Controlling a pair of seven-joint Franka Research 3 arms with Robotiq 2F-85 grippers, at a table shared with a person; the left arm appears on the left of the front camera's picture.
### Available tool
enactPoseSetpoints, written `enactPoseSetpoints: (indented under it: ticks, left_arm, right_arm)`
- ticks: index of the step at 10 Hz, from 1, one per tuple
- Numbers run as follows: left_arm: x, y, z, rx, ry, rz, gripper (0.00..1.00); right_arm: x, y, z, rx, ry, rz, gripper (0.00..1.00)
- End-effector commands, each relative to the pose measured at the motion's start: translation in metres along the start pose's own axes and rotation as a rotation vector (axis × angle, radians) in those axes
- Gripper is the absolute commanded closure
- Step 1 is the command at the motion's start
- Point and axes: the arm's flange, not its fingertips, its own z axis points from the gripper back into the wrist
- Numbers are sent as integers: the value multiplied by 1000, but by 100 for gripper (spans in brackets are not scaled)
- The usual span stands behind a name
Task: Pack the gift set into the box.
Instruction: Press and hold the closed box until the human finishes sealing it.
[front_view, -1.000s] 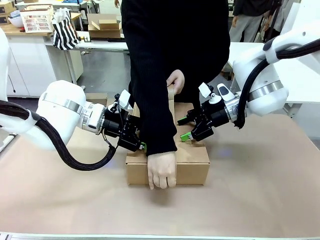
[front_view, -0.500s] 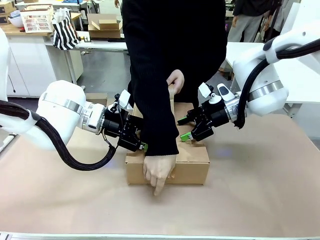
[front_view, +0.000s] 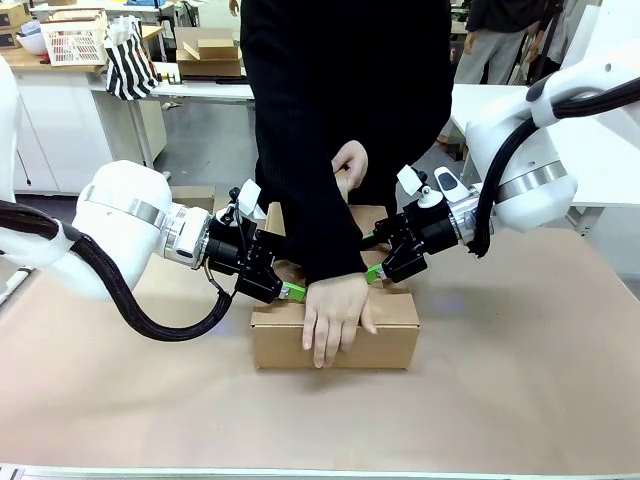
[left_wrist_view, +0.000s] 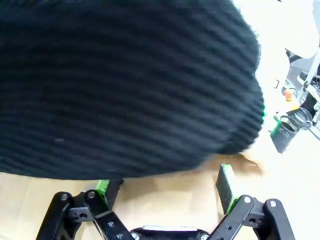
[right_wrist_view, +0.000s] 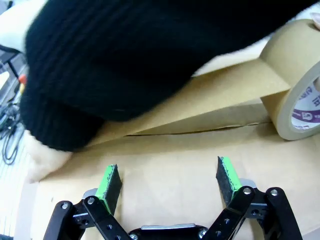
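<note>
The box (front_view: 385, 338) stands in the middle of the table with its top flaps down. A person leans over it, one hand (front_view: 336, 314) pressed on the top front edge and the other (front_view: 351, 163) holding a roll of brown tape (right_wrist_view: 295, 95), whose strip (right_wrist_view: 200, 107) runs down onto the lid. My left gripper (front_view: 287, 291) (left_wrist_view: 164, 182) rests open over the lid's left side, right by the black sleeve (left_wrist_view: 125, 85). My right gripper (front_view: 372, 268) (right_wrist_view: 167, 172) is open over the lid's right side. The gift set is out of view.
Brown paper covers the table (front_view: 520, 390), with free room to the left, right and front of the carton. A small darker cardboard box (front_view: 192, 196) sits behind my left arm. A bench at the back holds another carton (front_view: 208, 52), a white basket (front_view: 75, 42) and a striped bag (front_view: 130, 62).
The person's lower hand has slid from the carton's front face up onto its top front edge, the sleeve shifting right. Both grippers have stayed in place, open.
</note>
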Motion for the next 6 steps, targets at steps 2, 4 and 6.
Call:
enactPoseSetpoints:
  ticks: [2,4,6]
  left_arm:
    - [-2,-2,0,-4,-3,-8,0]
    - [-2,-2,0,-4,-3,-8,0]
    - [-2,-2,0,-4,-3,-8,0]
  right_arm:
    - [-3,1,-1,-5,-7,-9,0]
    - [-3,1,-1,-5,-7,-9,0]
    - [-3,1,-1,-5,-7,-9,0]
